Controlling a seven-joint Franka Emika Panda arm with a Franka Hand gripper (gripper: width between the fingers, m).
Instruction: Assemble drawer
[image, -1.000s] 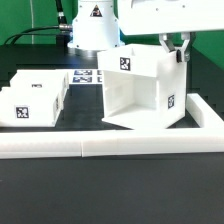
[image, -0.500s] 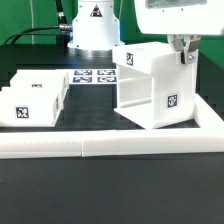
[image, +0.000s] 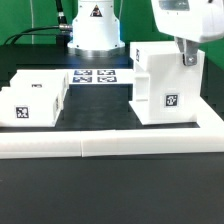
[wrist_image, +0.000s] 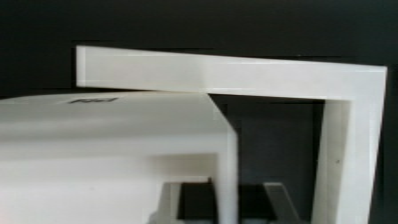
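- White plastic housing (image: 160, 90) stands on the bench (image: 110, 195) at 3 o'clock in the exterior view.
- Probably light, stiff and slippery.
- The fingers (image: 186, 56) clench its thin top wall, a suitable hold.

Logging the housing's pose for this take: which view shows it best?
The exterior view: almost the whole housing is in frame, top, sides and a tag visible. The wrist view shows only part of one white face and a thin wall.

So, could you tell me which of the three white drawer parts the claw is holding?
The tall cube-shaped housing on the exterior view's right; the claw grips its upper edge, while both low trays lie untouched.
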